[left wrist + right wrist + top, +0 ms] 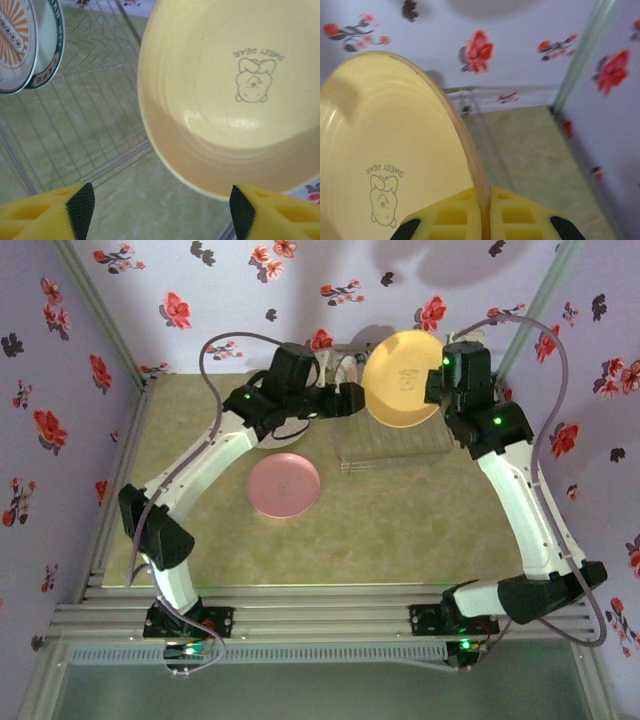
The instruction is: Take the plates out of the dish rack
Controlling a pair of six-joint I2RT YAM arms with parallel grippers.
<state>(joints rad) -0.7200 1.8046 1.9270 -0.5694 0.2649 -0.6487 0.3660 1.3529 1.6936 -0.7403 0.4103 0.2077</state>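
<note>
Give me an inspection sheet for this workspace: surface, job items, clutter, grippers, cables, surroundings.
Surface: pale green marbled tabletop, flat.
Job's things: round yellow bear-print plate held on edge above the thin silver wire dish rack; round pink plate flat on the tabletop; orange sunburst plate and green-rimmed plate standing in the rack.
Clutter: nothing seen.
Grippers: right gripper shut on the yellow plate's rim; left gripper open, facing that plate.
Cables: grey cable looped over each arm.
Surroundings: lilac walls with red flower print.
</note>
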